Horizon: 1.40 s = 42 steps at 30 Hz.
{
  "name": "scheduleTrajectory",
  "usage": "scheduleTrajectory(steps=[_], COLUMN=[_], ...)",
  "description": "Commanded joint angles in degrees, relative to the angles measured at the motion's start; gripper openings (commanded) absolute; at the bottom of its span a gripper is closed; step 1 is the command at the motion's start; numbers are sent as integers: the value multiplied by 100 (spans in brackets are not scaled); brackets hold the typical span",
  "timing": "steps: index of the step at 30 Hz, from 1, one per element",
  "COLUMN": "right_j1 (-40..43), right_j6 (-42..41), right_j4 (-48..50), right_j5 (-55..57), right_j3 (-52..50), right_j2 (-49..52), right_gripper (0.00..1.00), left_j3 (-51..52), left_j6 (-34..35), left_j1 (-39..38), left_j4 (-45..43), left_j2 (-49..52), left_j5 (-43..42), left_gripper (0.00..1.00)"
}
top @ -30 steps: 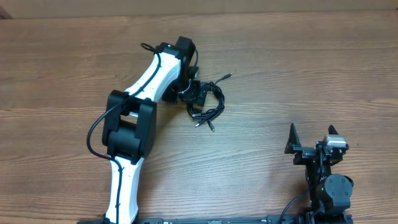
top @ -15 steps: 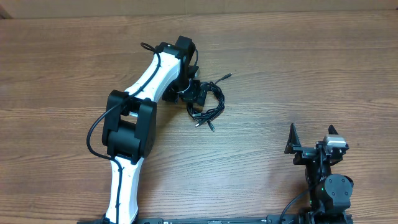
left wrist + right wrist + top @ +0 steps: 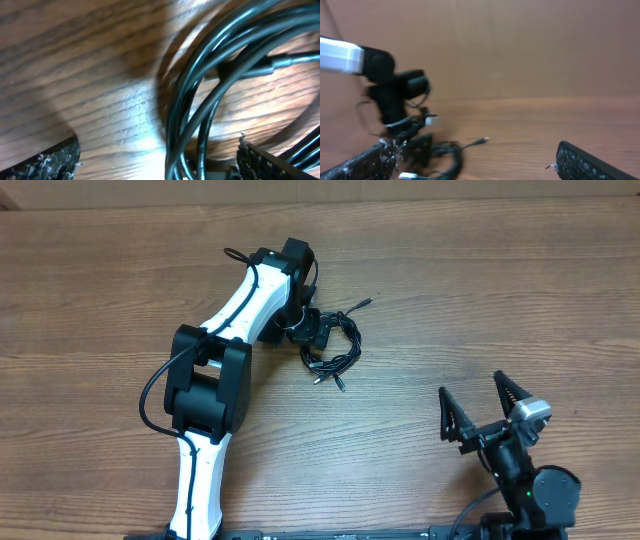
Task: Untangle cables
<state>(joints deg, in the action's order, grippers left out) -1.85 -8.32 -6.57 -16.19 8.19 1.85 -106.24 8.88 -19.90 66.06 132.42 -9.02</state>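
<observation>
The cables lie in a small, loose coil on the table, a little left of its middle, with one plug tip sticking out toward the upper right and a few short ends trailing below the bundle. The left arm reaches across to the coil's left edge, and the left jaws stand spread right at it. In the left wrist view, glossy black loops fill the gap between the two pads, close above the wood. Well apart, near the table's lower right corner, the right arm holds the right jaws spread wide, empty, clear of the coil and tilted toward it.
</observation>
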Motion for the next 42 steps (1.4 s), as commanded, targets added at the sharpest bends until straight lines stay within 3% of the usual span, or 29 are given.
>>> scheduleTrajectory(steps=[1, 5, 11, 16, 21, 26, 30, 33, 34, 36, 42], right_j1=[33, 33, 31, 31, -15, -129, -295, -424, -474, -472, -149], right_j6=[-350, -127, 892, 883, 881, 623, 623, 649, 688, 686, 688], right_j4=[-345, -1257, -3915, -5663, -5829, -6207, -6535, -6553, -6492, -6426, -6094], right_j5=[-356, -518, -1419, -1919, -2870, -1287, -177, -114, -372, -782, -2149], right_j3=[1344, 3370, 7204, 9956, 10664, 10653, 10640, 10566, 10550, 10550, 10548], right_j2=[527, 2031, 5320, 7628, 8926, 9890, 10463, 10730, 10804, 10810, 10815], right_gripper=[100, 100, 100, 100, 100, 89, 89, 89, 90, 92, 96], left_j3=[-90, -101, -363, -960, -1829, -2776, -3272, -3475, -3539, -3543, -3543], left_j6=[52, 7, -118, -24, 199, 330, 334, 83, -601, -1078, -1237], left_j1=[-37, -37, -37, -37, -37, -17, 61, 157, 227, 332, 896], left_j4=[61, 105, 247, 586, 1084, 1646, 1899, 1978, 1967, 1947, 1895], left_j2=[74, 74, 74, 52, 52, 52, 52, 52, 52, 52, 52], left_j5=[142, 186, 216, 487, 1117, 1257, 1259, 240, -1134, -2623, -4819], left_gripper=[100, 100, 100, 100, 100, 100, 100, 99, 88, 100, 100])
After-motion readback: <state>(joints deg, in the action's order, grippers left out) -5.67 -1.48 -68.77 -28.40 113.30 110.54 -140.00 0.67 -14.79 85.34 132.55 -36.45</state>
